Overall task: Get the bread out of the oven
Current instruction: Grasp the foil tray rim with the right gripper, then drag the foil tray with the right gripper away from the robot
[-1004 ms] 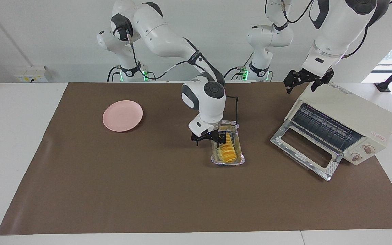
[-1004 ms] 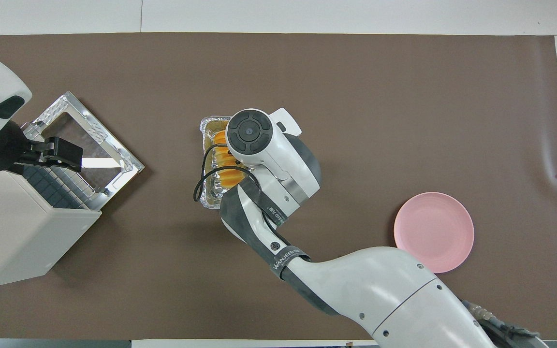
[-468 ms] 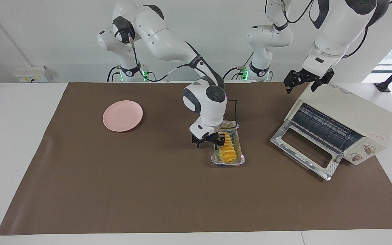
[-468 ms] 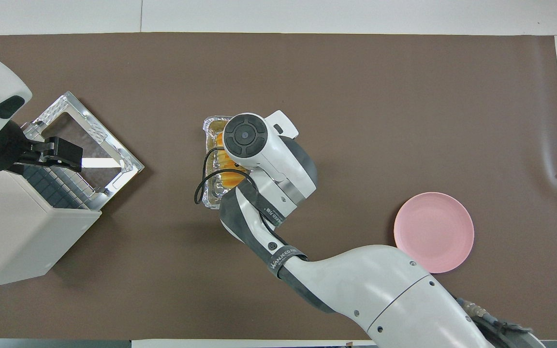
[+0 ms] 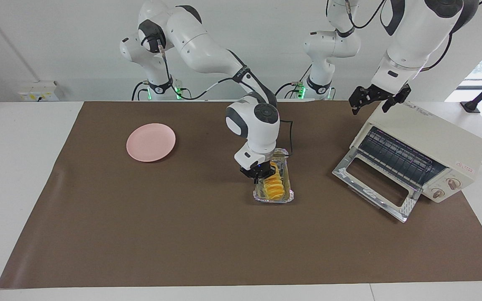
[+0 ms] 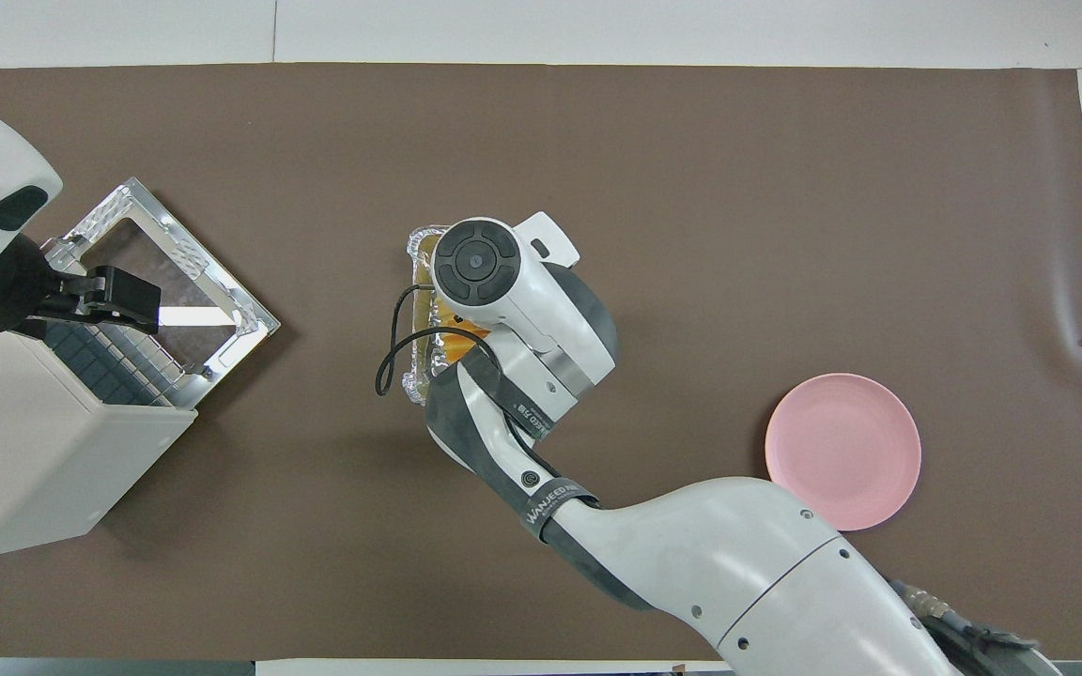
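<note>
Bread (image 5: 274, 187) lies lengthwise in a foil tray (image 5: 288, 196) on the worktop (image 5: 182, 234), mid-table, already out of the oven (image 5: 429, 146), which stands with its door (image 5: 375, 188) dropped open toward the left arm's end. The loaf looks light and soft, its ridged, slice-like segments likely to crush or part if squeezed hard, so a gentle pinch across its narrow width near the middle seems the safest hold; taking it by one end risks it bending or breaking. The tray is thin foil and probably slides or buckles easily, so any drag on the loaf could carry it along. The right end effector (image 5: 261, 174) is down at the end of the loaf nearer the robots, its fingers shut at the tray's thin rim beside the bread, though I cannot tell whether they truly clamp it. From overhead the wrist hides the contact. The left end effector (image 5: 375, 99) waits in the air over the oven's top edge, fingers apart and holding nothing. A pink plate (image 5: 151, 142) sits well apart, toward the right arm's end, a likely place to set the loaf.
</note>
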`<state>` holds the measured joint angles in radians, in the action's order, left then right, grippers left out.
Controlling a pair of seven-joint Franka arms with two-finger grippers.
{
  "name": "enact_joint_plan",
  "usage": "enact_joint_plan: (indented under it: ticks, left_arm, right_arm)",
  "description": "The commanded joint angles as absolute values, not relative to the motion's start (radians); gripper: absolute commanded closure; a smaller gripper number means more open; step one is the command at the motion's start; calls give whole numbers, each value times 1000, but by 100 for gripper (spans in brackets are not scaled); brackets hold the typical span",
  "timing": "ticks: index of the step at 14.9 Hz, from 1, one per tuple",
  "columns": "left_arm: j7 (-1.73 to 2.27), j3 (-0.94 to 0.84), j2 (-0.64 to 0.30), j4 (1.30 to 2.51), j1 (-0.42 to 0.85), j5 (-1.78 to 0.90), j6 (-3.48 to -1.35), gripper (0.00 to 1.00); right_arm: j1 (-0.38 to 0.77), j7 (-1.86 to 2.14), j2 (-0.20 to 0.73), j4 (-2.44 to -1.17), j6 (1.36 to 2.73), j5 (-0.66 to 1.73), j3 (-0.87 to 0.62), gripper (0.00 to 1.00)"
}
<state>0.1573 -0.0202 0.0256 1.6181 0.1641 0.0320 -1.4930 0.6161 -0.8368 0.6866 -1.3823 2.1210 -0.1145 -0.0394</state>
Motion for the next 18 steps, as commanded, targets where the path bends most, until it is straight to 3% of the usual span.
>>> enact_joint_plan:
  ticks: [1,7,18]
  left_arm:
    - [149,-20,46,1635,156,14,-1502,0]
    - [149,-20,45,1635,156,14,-1502,0]
    - [149,-20,44,1635,156,14,-1502,0]
  right_arm:
    - [563,-758,643,-1376,2068,-78,-49,100]
    - [384,-519,600,-1289,1919,14,-48,100]
    - [6,-60,611,-1357,2029,21,-44,100]
